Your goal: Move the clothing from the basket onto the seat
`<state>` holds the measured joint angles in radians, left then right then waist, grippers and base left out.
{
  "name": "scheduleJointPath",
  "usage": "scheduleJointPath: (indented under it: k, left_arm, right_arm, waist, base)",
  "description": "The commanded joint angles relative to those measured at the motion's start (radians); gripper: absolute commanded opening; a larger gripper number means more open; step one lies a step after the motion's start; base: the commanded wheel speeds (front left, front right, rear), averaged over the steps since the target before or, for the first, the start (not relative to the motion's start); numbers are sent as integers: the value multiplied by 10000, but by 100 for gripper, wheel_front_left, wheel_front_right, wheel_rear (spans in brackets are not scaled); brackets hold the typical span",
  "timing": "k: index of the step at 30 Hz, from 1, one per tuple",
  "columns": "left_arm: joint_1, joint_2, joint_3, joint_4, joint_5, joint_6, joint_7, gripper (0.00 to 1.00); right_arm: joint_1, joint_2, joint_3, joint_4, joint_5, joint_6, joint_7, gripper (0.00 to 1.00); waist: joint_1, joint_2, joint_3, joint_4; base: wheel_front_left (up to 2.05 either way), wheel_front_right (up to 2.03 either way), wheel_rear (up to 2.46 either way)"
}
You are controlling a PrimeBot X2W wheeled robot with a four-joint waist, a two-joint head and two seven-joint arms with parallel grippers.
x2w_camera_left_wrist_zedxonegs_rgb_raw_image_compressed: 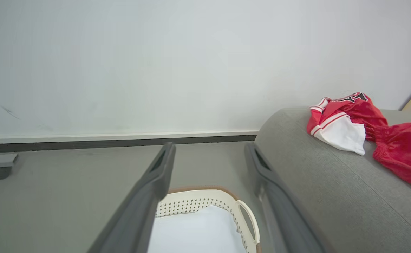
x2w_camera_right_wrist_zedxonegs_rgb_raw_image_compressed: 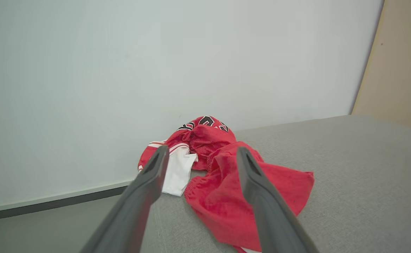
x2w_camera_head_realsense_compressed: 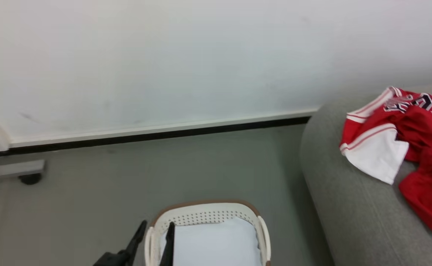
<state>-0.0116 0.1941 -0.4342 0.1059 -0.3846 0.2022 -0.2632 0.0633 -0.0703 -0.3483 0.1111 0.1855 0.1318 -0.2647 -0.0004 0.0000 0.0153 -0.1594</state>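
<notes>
two soft, light pcs of clothing (x2w_camera_right_wrist_zedxonegs_rgb_raw_image_compressed: 226,189) on seat (x2w_camera_right_wrist_zedxonegs_rgb_raw_image_compressed: 360,182); i'd pinch a bunched fold. l gripper (x2w_camera_left_wrist_zedxonegs_rgb_raw_image_compressed: 209,146) n r gripper (x2w_camera_right_wrist_zedxonegs_rgb_raw_image_compressed: 202,150) spread apart, empty.

This is a bare indoor room arranged like a corner of a home. A grey upholstered seat (x2w_camera_head_realsense_compressed: 349,207) stands against a plain white wall (x2w_camera_head_realsense_compressed: 164,55), a perforated laundry basket (x2w_camera_head_realsense_compressed: 205,218) sits on the smooth grey floor (x2w_camera_head_realsense_compressed: 90,192), and red clothing (x2w_camera_head_realsense_compressed: 426,147) lies at the seat's far corner. A metal frame (x2w_camera_head_realsense_compressed: 13,168) on a castor (x2w_camera_head_realsense_compressed: 30,178) by the skirting (x2w_camera_head_realsense_compressed: 164,130) (white over a dark strip) suggests a test room rather than a lived-in house.
</notes>
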Motion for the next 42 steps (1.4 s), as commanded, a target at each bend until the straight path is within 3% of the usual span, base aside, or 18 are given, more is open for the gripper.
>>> scheduleJointPath:
  k: [1, 8, 23, 24, 28, 42]
  left_arm:
    - [269, 107, 155, -57, 131, 12, -11, 100]
    - [1028, 33, 1141, -90, 506, -74, -10, 100]
    - [1578, -556, 2445, 696, 1105, -885, -12, 100]
    - [1455, -597, 2405, 708, 957, -895, -6, 0]
    - [1551, -659, 2356, 1036, 856, -909, 26, 0]
    - [1055, -801, 2954, 1104, -1591, -1360, 732, 0]
  right_arm:
    - [269, 39, 111, -113, -17, -22, 8, 100]
    - [778, 189, 998, -347, -22, -23, 8, 100]
    - [814, 190, 3362, 398, 428, -23, 8, 100]
    - [836, 213, 3386, 407, 431, 2, 1, 0]
    - [876, 291, 3431, 720, 560, 2, 29, 0]
    - [370, 229, 3271, 823, 3164, -1, 693, 0]
  waist:
    - [4, 0, -475, 572]
    - [4, 0, -857, 1139]
    - [4, 0, -1134, 1522]
    - [4, 0, -1138, 1507]
    - [4, 0, -1132, 1510]
    - [4, 0, -1019, 1519]
  base:
    - [0, 0, 0]
    - [0, 0, 0]
    - [0, 0, 0]
    - [0, 0, 0]
    - [0, 0, 0]
    - [0, 0, 0]
